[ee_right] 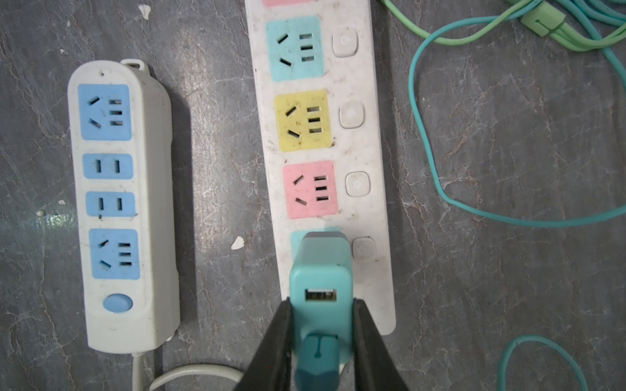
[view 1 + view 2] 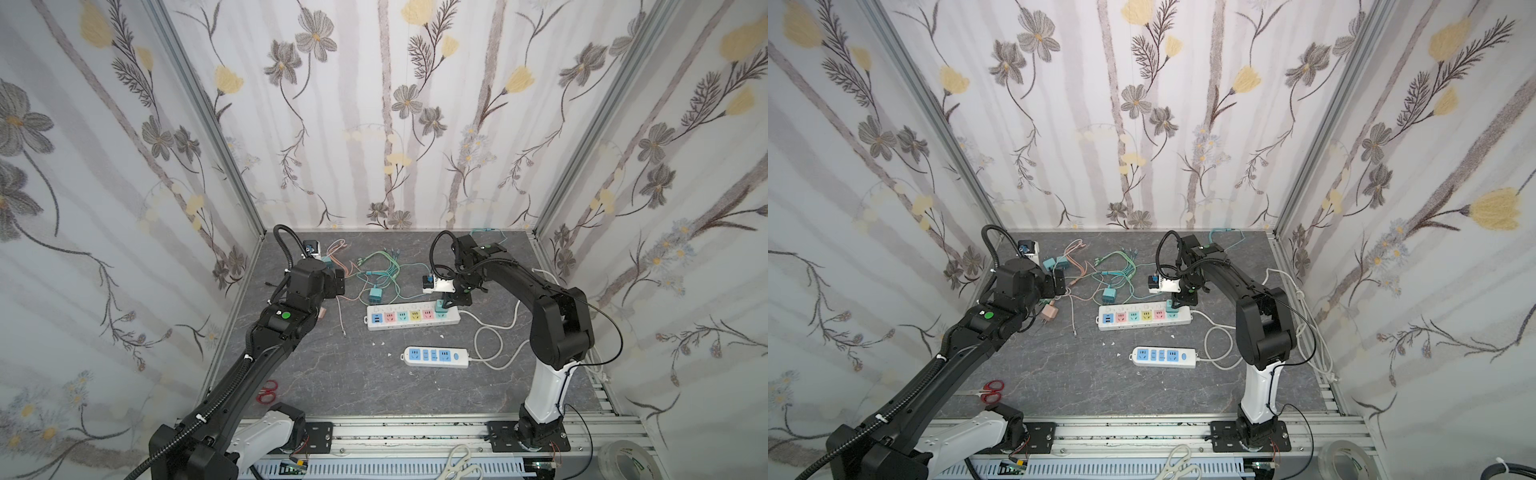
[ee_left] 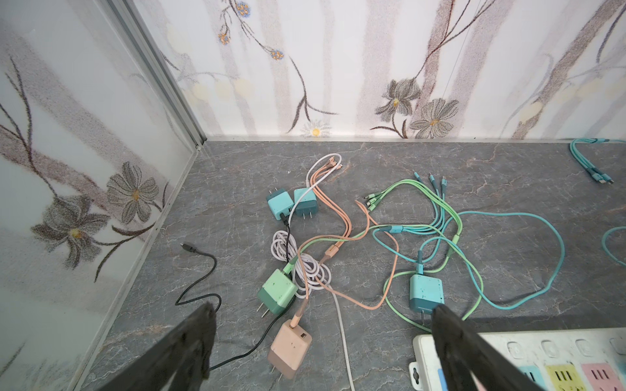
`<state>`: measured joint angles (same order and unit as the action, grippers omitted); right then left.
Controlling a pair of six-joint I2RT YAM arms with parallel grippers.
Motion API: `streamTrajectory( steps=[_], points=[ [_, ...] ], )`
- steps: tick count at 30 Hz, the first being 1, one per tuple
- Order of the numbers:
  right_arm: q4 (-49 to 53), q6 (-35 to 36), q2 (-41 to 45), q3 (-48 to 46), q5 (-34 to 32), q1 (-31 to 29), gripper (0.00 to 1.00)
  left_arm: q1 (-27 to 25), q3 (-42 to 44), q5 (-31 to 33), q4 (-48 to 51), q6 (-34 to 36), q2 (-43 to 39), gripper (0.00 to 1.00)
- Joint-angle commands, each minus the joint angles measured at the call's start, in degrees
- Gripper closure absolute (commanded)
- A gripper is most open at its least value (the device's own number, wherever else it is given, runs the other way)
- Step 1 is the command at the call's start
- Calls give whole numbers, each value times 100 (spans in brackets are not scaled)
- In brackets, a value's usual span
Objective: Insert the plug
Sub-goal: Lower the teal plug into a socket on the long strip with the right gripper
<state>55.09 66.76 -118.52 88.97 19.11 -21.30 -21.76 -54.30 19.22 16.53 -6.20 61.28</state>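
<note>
My right gripper (image 1: 320,304) is shut on a teal plug (image 1: 320,270), with one black finger on each side of its body. The plug stands upright on the last socket at the cord end of the long white power strip (image 1: 369,210); its prongs are hidden under its body. In both top views the plug (image 2: 440,309) (image 2: 1172,309) sits at the right end of the power strip (image 2: 382,326) (image 2: 1113,328), under the right gripper (image 2: 451,300). My left gripper (image 3: 323,308) (image 2: 338,282) hangs open above a pink plug (image 3: 289,348) and holds nothing.
A shorter white strip with blue sockets (image 2: 436,356) (image 1: 118,203) lies nearer the front. Loose green (image 3: 277,292) and teal chargers (image 3: 426,292) lie in tangled cables (image 2: 374,270) at the back. Red scissors (image 2: 268,390) lie at the front left. The strips' white cords (image 2: 494,332) loop by the right arm.
</note>
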Motion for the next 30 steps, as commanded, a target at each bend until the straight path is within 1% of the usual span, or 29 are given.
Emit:
streamTrajectory(
  steps=[1, 9, 13, 16, 18, 21, 23, 25, 27, 29, 30],
  points=[
    [-68, 127, -104, 48, -35, -29, 100, 5, 25, -6, -166, 26, -12, 0],
    [-69, 179, -452, 35, -148, -33, 100, 5, 60, -91, -219, 47, -1, 0],
    [-142, 241, -701, -53, -626, -34, 100, 5, 51, -93, -189, 60, 7, 0],
    [-239, 175, -491, -184, -585, -106, 100, 4, 51, -151, -155, 114, 8, 0],
    [-148, 56, -339, -213, -618, -165, 100, 5, 60, -295, -144, 154, 16, 0],
    [43, -421, -234, -187, -742, -210, 100, 4, 67, -446, -136, 71, 83, 0],
    [206, -744, -192, -187, -702, -213, 92, 5, 50, -549, -151, 17, 183, 0],
    [353, -902, -147, -219, -584, -214, 88, 1, -27, -607, -100, -21, 293, 0],
    [420, -969, -86, -257, -464, -211, 82, 5, -124, -646, -28, -54, 403, 0],
    [330, -1019, -20, -295, -425, -217, 73, 5, -232, -699, 68, -82, 517, 0],
    [249, -1040, 20, -317, -441, -214, 67, 4, -276, -695, 97, -107, 561, 0]
  ],
)
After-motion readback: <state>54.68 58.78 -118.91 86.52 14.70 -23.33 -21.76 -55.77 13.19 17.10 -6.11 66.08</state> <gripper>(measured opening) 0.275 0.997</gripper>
